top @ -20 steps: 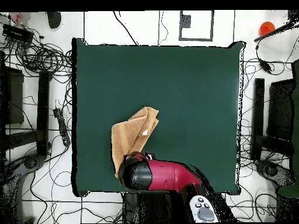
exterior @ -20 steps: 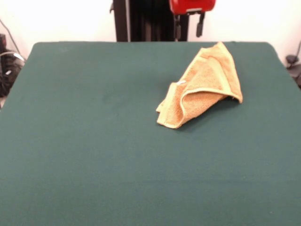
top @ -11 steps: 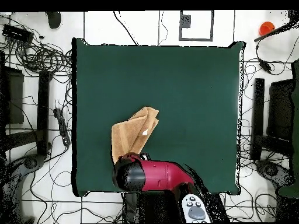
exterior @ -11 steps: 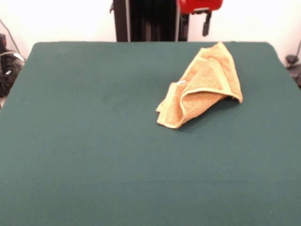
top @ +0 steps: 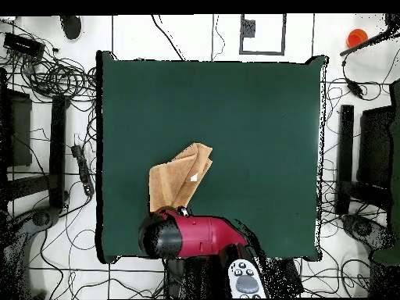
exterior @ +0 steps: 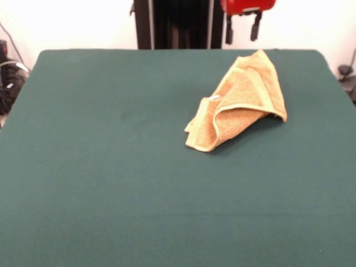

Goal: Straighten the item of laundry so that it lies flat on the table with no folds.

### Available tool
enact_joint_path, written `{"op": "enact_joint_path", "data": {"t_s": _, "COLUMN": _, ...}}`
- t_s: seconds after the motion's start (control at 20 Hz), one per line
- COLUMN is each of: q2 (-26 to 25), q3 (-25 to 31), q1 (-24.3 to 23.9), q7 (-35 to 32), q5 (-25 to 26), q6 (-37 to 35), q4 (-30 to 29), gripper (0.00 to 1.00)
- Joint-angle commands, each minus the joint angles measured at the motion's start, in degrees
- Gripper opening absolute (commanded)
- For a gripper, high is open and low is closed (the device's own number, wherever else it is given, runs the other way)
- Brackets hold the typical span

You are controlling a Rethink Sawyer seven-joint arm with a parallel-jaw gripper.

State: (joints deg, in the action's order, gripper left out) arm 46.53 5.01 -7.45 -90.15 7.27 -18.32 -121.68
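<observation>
The item of laundry [exterior: 242, 103], a golden-orange towel, lies crumpled at the far right of the green table [exterior: 111, 167]. It is folded over itself, with one edge arched up like a tent and a white label [exterior: 214, 98] showing. My gripper [exterior: 242, 33] hangs open above the table's far edge, just behind the towel's far tip and not touching it. Nothing is between its fingers [exterior: 256, 30]. In the overhead view the towel [top: 181, 176] lies near the table's [top: 258, 117] lower left, and the red arm head [top: 180, 237] covers its lower end and hides the gripper.
A black column [exterior: 172, 25] stands behind the table's far edge. Cables, stands and black boxes [top: 55, 148] ring the table on the floor, and a small orange object [top: 357, 37] sits at the top right of the overhead view.
The gripper has slid to the right along the table's far edge in the front view; overhead, the arm head has moved left. The towel has not moved.
</observation>
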Motion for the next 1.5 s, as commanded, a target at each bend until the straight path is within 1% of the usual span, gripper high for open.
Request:
{"op": "enact_joint_path", "data": {"t_s": 0.05, "q2": -1.02, "q3": 2.66, "q1": 1.81, "q7": -10.09, "q5": -2.85, "q6": -1.67, "q4": 2.1, "gripper": 1.0}}
{"op": "enact_joint_path", "data": {"t_s": 0.15, "q2": -1.29, "q3": 1.65, "q1": 2.5, "q7": -10.4, "q5": -2.64, "q6": -2.22, "q4": 2.64, "gripper": 1.0}}
{"op": "enact_joint_path", "data": {"t_s": 0.9, "q2": -3.13, "q3": 0.6, "q1": 4.3, "q7": -11.96, "q5": -3.83, "q6": -1.28, "q4": 4.19, "gripper": 1.0}}
{"op": "enact_joint_path", "data": {"t_s": 1.5, "q2": -4.71, "q3": -0.16, "q1": 5.76, "q7": -13.1, "q5": -5.96, "q6": -0.68, "q4": 5.24, "gripper": 1.0}}
